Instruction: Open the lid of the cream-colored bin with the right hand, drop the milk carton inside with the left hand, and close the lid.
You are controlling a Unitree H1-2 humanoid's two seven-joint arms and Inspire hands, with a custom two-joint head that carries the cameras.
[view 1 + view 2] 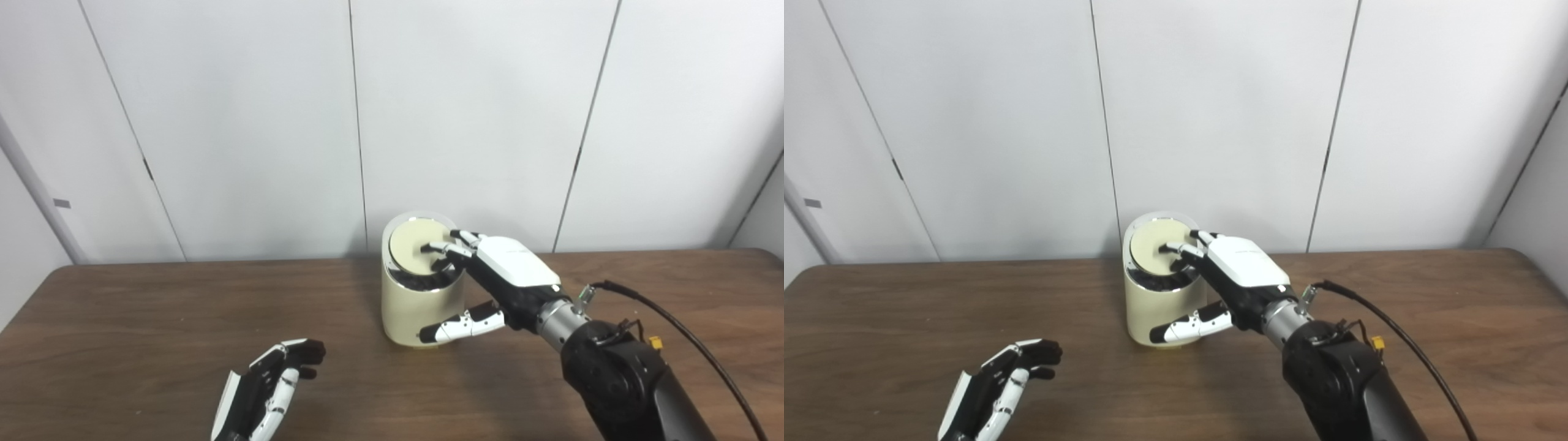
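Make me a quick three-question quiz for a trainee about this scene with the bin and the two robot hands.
1. True or false: the lid of the cream-colored bin lies flat and fully closed.
2. Which hand has its fingers on the lid? A) left hand B) right hand C) neither
3. Fill in: the left hand is near the front of the table and holds ____.

Key
1. False; the lid is tilted, with a dark gap showing under its near edge.
2. B; its thumb reaches across the bin's front.
3. Nothing; no milk carton is visible in either view.
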